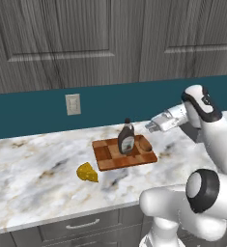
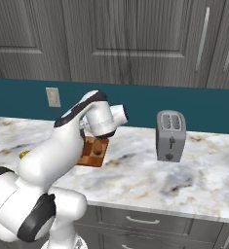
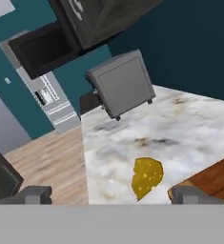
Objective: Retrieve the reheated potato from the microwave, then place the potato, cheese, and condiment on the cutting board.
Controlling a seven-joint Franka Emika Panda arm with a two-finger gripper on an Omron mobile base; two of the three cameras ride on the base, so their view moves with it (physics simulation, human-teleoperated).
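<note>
Left base view is giving the whole layout: cutting board lying flat on the marble counter, condiment standing upright on it, potato sitting on the board at the bottle's 3 o'clock, just beside it. Cheese is lying off the board on bare counter at the board's 8 o'clock, near its corner but apart. Gripper's wrist end is hanging above the counter at the board's 2 o'clock, pointing toward the bottle; fingers too small to read here.

Right base view is hiding most of that behind the arm: showing a corner of the board and a sliver of the cheese past the arm, plus a grey toaster standing well apart at 3 o'clock, with open marble around it.

Hand view is showing the gripper with tips standing wide apart, nothing between them, cheese lying between the tips on marble, board corner at 4 o'clock. A grey box appliance is sitting at 12 o'clock near the counter's end, the microwave with its door swung open at 10 o'clock, wood floor at 8 o'clock.

Teal backsplash with a wall outlet and grey cabinets are running behind; counter front edge is lying at 6 o'clock of the cheese with free marble around it
</note>
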